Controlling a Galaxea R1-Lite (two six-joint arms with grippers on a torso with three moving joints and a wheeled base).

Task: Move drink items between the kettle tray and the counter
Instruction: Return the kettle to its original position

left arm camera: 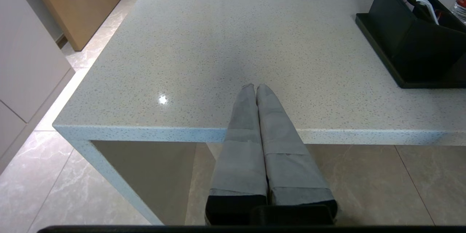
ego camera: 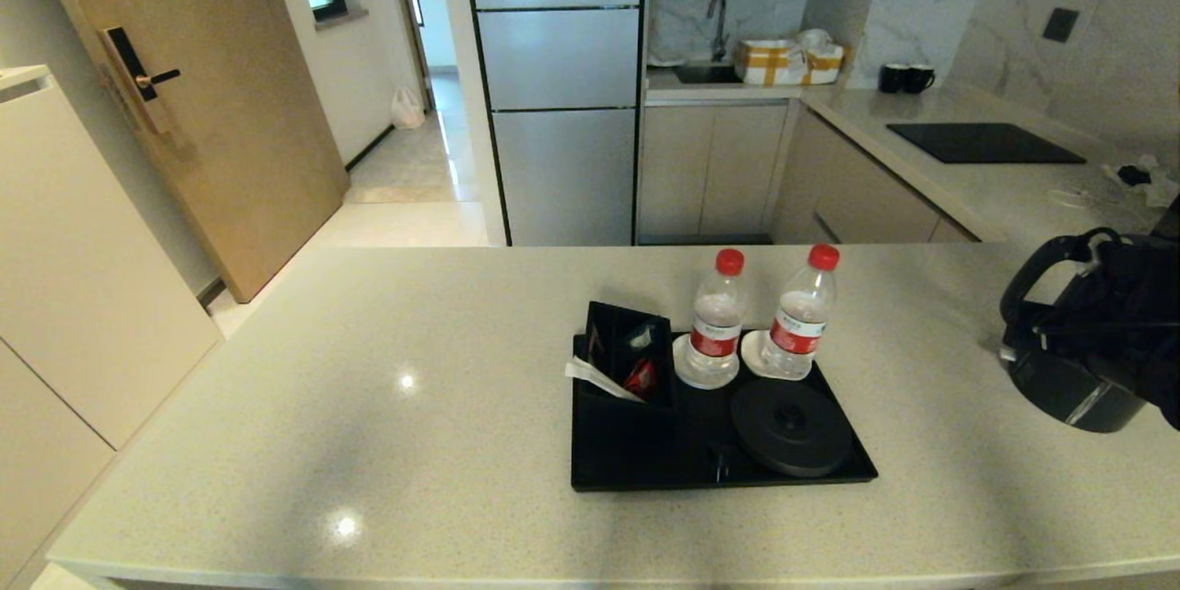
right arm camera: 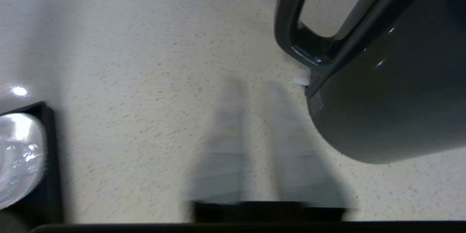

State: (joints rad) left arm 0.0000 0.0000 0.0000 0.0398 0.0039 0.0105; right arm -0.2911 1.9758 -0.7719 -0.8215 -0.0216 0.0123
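The dark grey kettle [ego camera: 1069, 387] stands on the beige counter [ego camera: 369, 406] at the far right, off the tray. In the right wrist view its body [right arm camera: 393, 109] and loop handle [right arm camera: 287, 25] lie just beside my right gripper [right arm camera: 255, 89], which is open, blurred and holds nothing. The black kettle tray [ego camera: 636, 461] sits mid-counter with the bare round base [ego camera: 791, 426]. Two red-capped water bottles [ego camera: 715, 323] [ego camera: 800, 318] stand on white coasters at the tray's far side. My left gripper [left arm camera: 255, 86] is shut and empty over the counter's near edge.
A black box of sachets [ego camera: 627, 355] fills the tray's left part. The black cooktop panel [ego camera: 982, 143] and loose cables lie on the side counter at the back right. The counter's near edge [left arm camera: 145, 133] drops to the tiled floor.
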